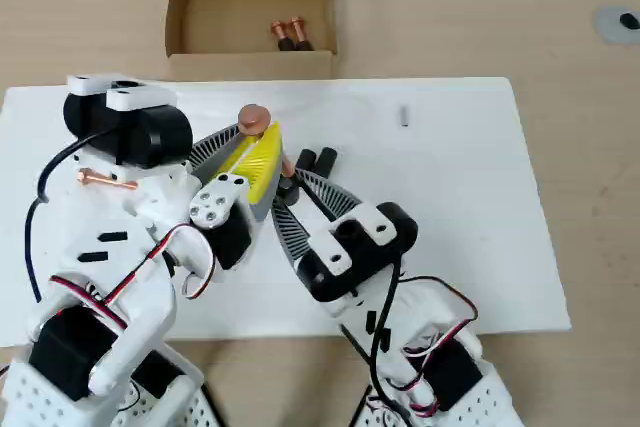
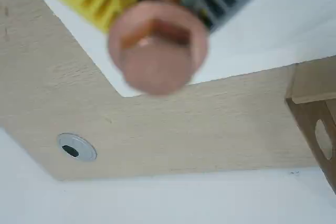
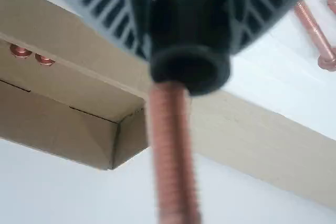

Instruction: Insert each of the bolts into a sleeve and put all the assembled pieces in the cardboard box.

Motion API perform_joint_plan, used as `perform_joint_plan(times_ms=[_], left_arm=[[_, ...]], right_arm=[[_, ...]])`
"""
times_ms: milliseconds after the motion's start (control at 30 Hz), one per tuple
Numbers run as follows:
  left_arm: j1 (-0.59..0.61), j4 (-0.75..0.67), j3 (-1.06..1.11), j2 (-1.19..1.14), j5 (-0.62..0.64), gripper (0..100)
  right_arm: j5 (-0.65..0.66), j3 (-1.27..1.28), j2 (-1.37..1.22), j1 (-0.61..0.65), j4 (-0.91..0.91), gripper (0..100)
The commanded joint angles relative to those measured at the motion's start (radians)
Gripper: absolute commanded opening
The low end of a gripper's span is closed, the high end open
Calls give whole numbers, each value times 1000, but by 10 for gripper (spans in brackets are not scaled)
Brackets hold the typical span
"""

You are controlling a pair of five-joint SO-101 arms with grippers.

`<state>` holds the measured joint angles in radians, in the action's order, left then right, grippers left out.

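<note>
Where the left arm crowds the white mat, one loose bolt lies against it. Next, the left gripper is clamped on the held bolt, shaft mostly hidden. The right gripper pinches a sleeve at the shaft's tip; depth unclear. Spare sleeves sit just beside. The cardboard box behind contains two assembled pieces.
</note>
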<state>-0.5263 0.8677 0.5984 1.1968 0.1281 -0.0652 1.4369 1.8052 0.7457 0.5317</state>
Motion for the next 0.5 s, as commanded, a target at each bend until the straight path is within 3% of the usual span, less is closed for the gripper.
perform_joint_plan(times_ms=[0, 467], left_arm=[[-12, 5, -52, 7, 2, 2], [-3, 120, -101, 5, 0, 2]], right_arm=[[8, -12, 145, -12, -28, 9], [8, -12, 145, -13, -28, 9]])
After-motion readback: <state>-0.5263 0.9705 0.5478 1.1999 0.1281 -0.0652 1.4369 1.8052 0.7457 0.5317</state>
